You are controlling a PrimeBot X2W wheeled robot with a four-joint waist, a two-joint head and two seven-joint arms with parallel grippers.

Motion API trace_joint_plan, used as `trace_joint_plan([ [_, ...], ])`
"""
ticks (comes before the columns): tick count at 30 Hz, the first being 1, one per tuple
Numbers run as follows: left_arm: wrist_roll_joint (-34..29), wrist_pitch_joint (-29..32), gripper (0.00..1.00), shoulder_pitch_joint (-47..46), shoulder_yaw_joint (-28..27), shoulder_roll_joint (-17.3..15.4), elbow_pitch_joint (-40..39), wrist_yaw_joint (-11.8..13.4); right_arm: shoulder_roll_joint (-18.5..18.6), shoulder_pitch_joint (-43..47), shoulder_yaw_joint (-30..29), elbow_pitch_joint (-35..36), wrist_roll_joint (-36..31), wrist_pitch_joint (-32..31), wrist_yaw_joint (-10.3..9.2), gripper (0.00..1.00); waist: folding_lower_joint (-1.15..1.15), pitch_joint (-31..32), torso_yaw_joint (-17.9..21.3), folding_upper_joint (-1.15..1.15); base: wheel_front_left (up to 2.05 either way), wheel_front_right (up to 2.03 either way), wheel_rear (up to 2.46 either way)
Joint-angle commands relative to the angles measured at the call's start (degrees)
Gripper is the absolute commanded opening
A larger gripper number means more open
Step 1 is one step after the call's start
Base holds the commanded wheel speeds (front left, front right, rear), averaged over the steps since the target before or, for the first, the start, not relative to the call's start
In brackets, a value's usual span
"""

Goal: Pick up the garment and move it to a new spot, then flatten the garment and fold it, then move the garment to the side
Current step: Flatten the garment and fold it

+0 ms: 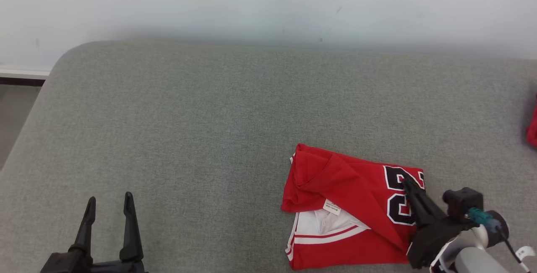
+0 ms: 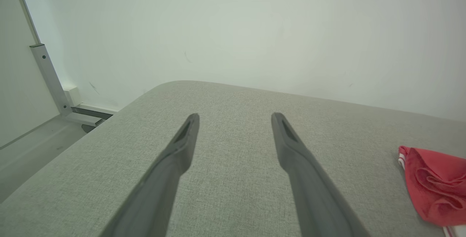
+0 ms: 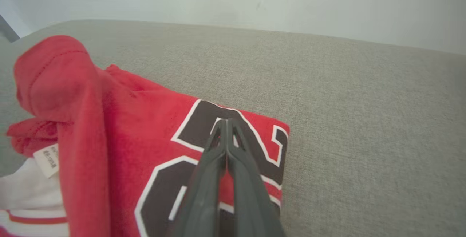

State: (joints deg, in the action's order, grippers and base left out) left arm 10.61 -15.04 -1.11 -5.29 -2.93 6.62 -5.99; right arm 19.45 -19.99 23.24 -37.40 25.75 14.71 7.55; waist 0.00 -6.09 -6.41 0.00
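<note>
Garment (image 1: 348, 189), a folded red jersey, lies near-right on the grey padded counter (image 1: 209, 118), long axis L–R. R hand (image 1: 409, 185) is on its right end, fingers shut tight; cloth pinched? can't tell. L hand (image 1: 110, 201) wide open, empty, well apart at near left. R arm is nearer.

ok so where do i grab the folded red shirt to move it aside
Take the right-hand edge of the shirt, next to the black number, coming in from the robot's right over the bare grey cushion. The layers there lie flat and stacked, so one pinch likely catches them all; the left side is a loose bunched flap.
</note>
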Motion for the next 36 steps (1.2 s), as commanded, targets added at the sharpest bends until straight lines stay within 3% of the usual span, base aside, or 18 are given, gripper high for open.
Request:
trace_joint_plan([
  [1, 0.2, -0.2, 1.0, -0.2, 0.0, 0.1, 0.1, 0.1, -0.3, -0.4, 0.8, -0.5, 0.4, 0.4, -0.14, 0.0, 0.0, 0.1, -0.3, 0.0, 0.0, 0.0, 0.0],
  [17, 0.2, -0.2, 1.0, -0.8, 0.6, 0.1, 0.4, 0.4, -5.3, 1.9, 9.6, 4.1, 2.0, 0.5, -0.14, 0.0, 0.0, 0.3, -1.3, 0.0, 0.0, 0.0, 0.0],
  [26, 0.3, -0.2, 1.0, 0.0, -0.2, 0.1, 0.0, 0.0, -7.0, 4.2, 20.4, 6.1, 4.8, 0.4, -0.14, 0.0, 0.0, 0.3, -1.9, 0.0, 0.0, 0.0, 0.0],
  [31, 0.4, -0.2, 1.0, 0.3, -0.7, 0.1, -0.1, 0.1, -7.1, 3.7, 18.8, 8.8, 5.7, 0.4, -0.14, 0.0, 0.0, 0.4, -1.1, 0.0, 0.0, 0.0, 0.0],
  [36, 0.3, -0.2, 1.0, 0.6, -1.2, 0.1, -0.4, 0.2, -6.4, 4.3, 11.4, 13.8, 4.2, 0.4, -0.14, 0.0, 0.0, 0.7, 0.5, 0.0, 0.0, 0.0, 0.0],
])
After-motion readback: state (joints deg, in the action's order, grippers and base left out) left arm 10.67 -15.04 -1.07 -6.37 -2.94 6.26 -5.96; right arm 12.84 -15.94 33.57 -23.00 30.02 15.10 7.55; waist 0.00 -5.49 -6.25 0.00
